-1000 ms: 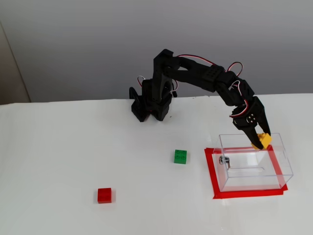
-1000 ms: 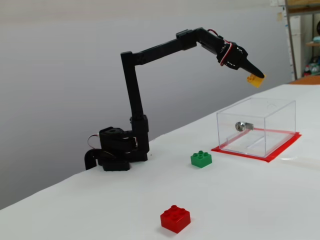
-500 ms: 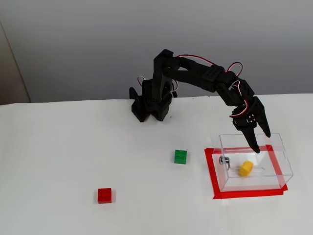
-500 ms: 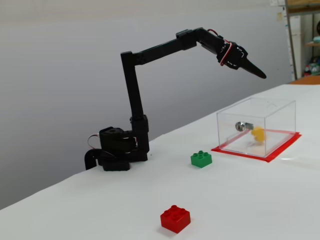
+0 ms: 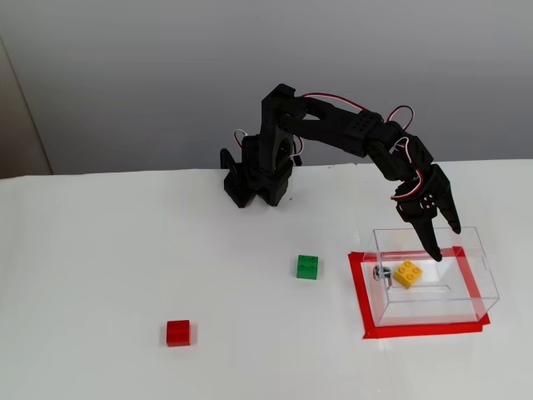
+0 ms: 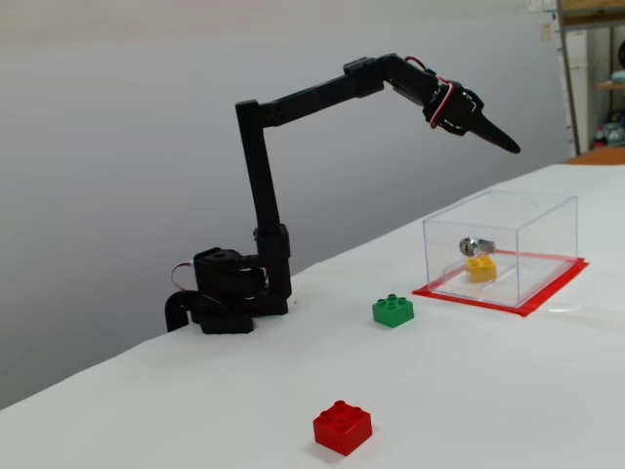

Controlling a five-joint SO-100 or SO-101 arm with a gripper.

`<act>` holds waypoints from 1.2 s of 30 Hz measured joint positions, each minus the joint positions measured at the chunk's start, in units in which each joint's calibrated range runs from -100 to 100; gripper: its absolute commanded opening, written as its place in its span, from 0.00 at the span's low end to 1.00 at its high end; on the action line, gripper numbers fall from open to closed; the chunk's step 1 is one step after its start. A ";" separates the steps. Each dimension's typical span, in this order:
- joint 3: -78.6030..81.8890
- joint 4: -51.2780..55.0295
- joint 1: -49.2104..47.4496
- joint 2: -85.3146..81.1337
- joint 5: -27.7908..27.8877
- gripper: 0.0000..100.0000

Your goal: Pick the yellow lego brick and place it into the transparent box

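The yellow lego brick point(image 5: 408, 273) lies on the floor of the transparent box point(image 5: 479, 268), next to the small metal fitting point(image 5: 383, 273) on its left wall. Both fixed views show it; in the side one the brick point(image 6: 480, 269) sits low inside the box point(image 6: 547, 234). My gripper point(image 5: 447, 243) hangs above the box's open top, its jaws apart and empty. In the side fixed view the gripper point(image 6: 503, 144) is well above the box's rim and points down to the right.
The box stands on a red tape frame point(image 5: 425, 330) at the right. A green brick point(image 5: 307, 267) lies left of the box and a red brick point(image 5: 177, 332) nearer the front left. The arm's base point(image 5: 258, 179) stands at the back of the white table.
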 measured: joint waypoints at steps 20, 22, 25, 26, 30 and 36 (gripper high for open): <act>10.15 0.00 7.80 -11.75 0.20 0.06; 12.36 0.00 9.62 -14.29 0.20 0.06; 15.80 0.00 12.61 -18.69 0.20 0.06; 17.21 0.00 13.78 -20.30 0.20 0.06; 22.51 0.00 19.23 -26.81 0.20 0.06; 30.10 0.00 29.38 -37.04 0.20 0.06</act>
